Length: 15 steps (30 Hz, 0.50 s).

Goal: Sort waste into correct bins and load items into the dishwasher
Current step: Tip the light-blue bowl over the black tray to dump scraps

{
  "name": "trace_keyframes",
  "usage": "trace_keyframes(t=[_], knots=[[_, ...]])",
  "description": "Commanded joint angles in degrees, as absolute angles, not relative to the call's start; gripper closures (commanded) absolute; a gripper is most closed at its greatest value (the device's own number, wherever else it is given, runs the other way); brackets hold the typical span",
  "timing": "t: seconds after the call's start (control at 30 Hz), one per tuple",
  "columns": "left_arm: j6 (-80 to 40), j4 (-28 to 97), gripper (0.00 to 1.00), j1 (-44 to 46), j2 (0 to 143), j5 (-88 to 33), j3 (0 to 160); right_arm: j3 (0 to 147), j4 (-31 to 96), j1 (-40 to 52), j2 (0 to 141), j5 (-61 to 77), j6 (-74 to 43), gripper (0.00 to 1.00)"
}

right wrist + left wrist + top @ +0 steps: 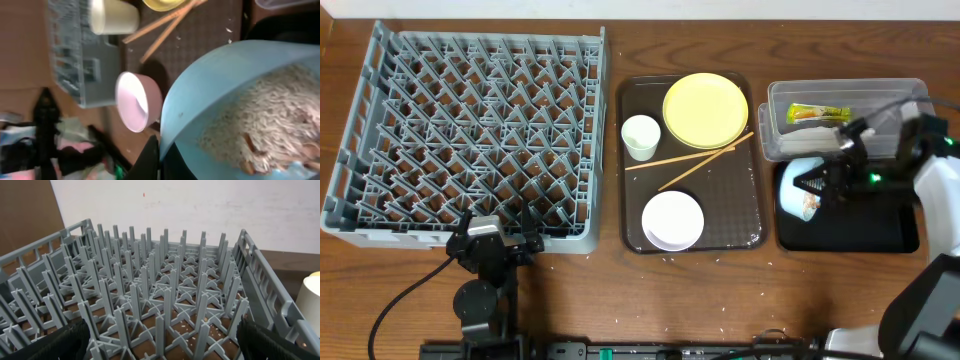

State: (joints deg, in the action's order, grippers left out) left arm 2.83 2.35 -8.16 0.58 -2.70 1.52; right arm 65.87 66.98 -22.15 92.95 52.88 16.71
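The right gripper (160, 156) is pinched tight on the rim of the light blue bowl (235, 100), which holds a heap of whitish rice (270, 115) with a few brownish bits. From above, that bowl hangs or sits over the left edge of the black tray (880, 232) at the right of the table (620, 300); I cannot tell which. Just beyond it on the far side is the clear tub (772, 115), with the green-and-yellow wrapper (817, 114) inside, and its near wall is close to the arm.

To the left, only a narrow strip of table separates the bowl from the brown tray (720, 200). That tray carries the yellow plate (706, 108) and white cup (640, 136) at the far end, the chopsticks (700, 160) across the middle, and the white bowl (672, 220) near.

The left gripper (498, 240) stands wide apart and empty at the near edge of the grey rack (470, 130), facing the pegs. The near strip of table is open, with a few whitish grains (770, 265) scattered there.
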Motion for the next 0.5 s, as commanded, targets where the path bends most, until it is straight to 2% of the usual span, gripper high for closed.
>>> trace_keyframes(t=[0.0,0.2,0.47], knots=[[2.79,3.79,0.05,-8.45,0.23,-2.37,0.23,63.35,66.83,-27.75,92.58,65.39,24.36,0.99],[2.79,3.79,0.05,-8.45,0.23,-2.39,0.23,58.5,67.05,-37.63,92.58,70.98,26.02,0.99],[2.79,3.79,0.05,-8.45,0.23,-2.39,0.23,56.86,67.07,-45.89,92.58,76.82,26.0,0.99]])
